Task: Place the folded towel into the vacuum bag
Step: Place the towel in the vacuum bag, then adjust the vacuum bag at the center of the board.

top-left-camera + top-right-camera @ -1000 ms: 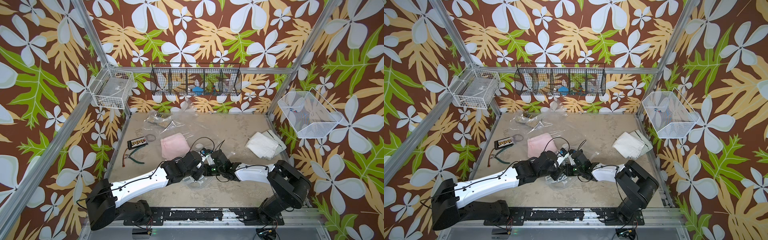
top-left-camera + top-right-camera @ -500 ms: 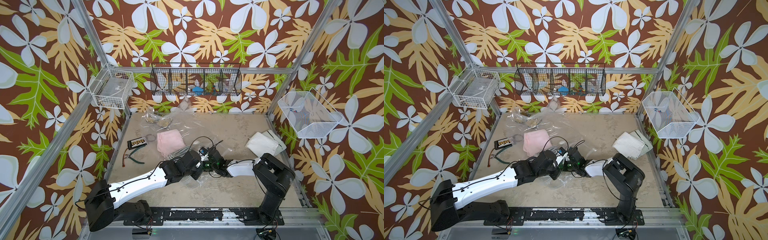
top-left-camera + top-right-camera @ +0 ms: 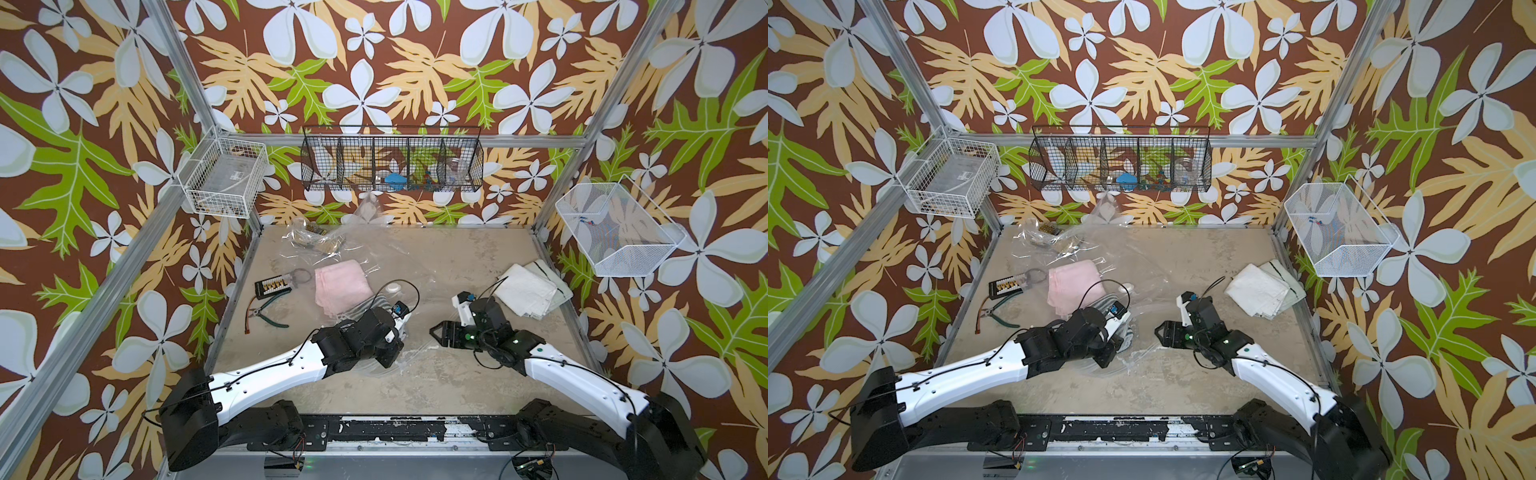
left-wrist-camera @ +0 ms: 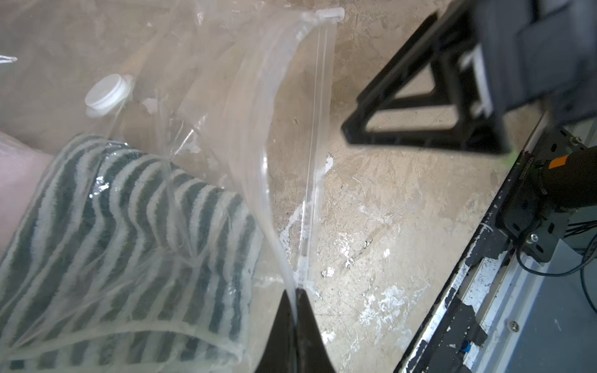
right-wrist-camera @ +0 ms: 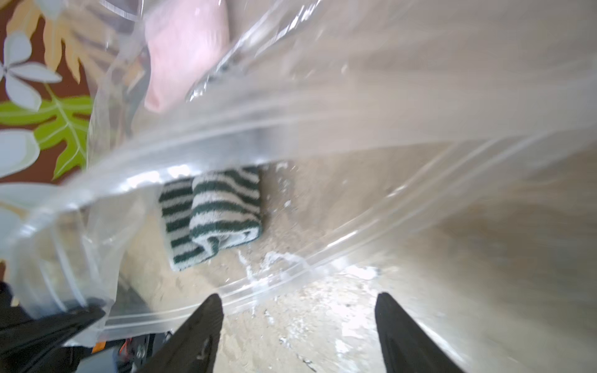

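Where vacuum bag [image 4: 200,64] crinkles, towel [image 5: 223,210] lies — fuzzy, striped.

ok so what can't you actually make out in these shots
- striped towel: cut off by the left wrist view's edge; left arm covers most of it in both top views
- pink towel: blurred, seen through the vacuum bag, right wrist view
- black wire basket: contents too small, both top views

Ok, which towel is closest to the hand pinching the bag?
The green-and-white striped towel, right beside the left gripper. The pink towel lies farther back; the white towels lie across the table.
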`<state>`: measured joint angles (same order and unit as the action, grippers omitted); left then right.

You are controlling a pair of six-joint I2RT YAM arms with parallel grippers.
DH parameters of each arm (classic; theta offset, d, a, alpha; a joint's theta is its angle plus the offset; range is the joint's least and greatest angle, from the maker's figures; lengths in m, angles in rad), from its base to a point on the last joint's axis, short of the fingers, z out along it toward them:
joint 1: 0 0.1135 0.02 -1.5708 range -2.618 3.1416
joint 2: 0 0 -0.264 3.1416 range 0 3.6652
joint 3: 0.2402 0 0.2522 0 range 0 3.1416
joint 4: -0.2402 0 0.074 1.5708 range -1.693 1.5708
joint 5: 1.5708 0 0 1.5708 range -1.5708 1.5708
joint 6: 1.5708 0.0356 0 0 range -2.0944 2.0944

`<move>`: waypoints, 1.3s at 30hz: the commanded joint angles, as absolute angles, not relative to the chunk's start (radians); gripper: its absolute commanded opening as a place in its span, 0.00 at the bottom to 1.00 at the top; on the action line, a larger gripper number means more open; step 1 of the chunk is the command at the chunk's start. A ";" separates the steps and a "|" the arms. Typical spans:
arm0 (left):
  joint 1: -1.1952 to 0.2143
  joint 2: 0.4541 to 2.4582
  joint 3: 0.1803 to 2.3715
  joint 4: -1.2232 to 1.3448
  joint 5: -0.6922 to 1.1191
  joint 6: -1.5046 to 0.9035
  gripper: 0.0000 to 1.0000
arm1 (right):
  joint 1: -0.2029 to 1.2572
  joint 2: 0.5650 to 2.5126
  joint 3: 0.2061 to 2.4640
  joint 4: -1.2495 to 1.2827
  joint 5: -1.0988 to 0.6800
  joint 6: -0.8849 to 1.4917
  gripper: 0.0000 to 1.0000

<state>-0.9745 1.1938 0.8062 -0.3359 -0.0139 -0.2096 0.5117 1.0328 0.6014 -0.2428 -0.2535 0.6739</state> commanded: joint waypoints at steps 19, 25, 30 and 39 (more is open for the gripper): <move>-0.878 1.328 0.795 -0.147 -0.039 -0.532 0.26 | 0.503 1.656 1.028 -0.183 -0.238 0.520 0.64; -0.858 1.303 0.616 -0.096 -0.079 -0.671 0.24 | 0.463 1.760 0.908 -0.116 -0.282 0.586 0.64; -0.847 1.255 0.478 -0.106 -0.100 -0.771 0.27 | 0.417 1.736 0.803 -0.079 -0.269 0.700 0.66; -0.718 1.318 0.501 -0.084 -0.108 -0.692 0.33 | 0.420 1.536 0.528 -0.072 -0.183 0.795 0.68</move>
